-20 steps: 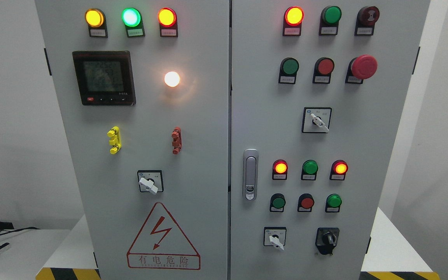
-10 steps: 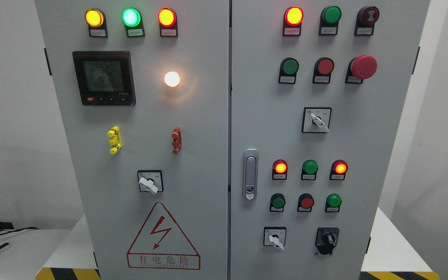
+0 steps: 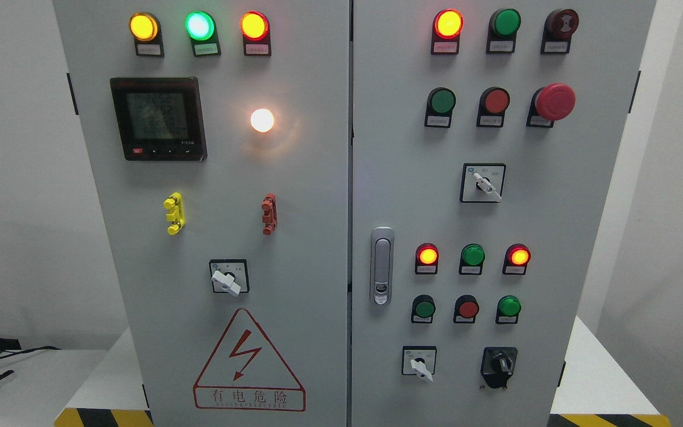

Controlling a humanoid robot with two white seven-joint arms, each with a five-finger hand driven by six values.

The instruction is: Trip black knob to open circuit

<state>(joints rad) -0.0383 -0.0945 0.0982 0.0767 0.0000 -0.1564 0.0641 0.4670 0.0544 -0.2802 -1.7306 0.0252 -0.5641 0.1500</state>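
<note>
Head view shows one black knob (image 3: 499,363) low right on the cabinet (image 3: 318,178), three white selector switches (image 3: 226,279); neither hand appears.

**Panel Count**

The cabinet (image 3: 318,178) carried one black knob (image 3: 499,363) at five o'clock, three white selector switches (image 3: 482,183), one emergency stop (image 3: 554,101), one digital meter (image 3: 158,118), one door handle (image 3: 382,265) and one warning triangle (image 3: 249,362).

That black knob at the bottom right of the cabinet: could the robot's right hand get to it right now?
Probably yes: the black knob sits uncovered low on the right door, with nothing in front of it. But neither hand is in view.
</note>
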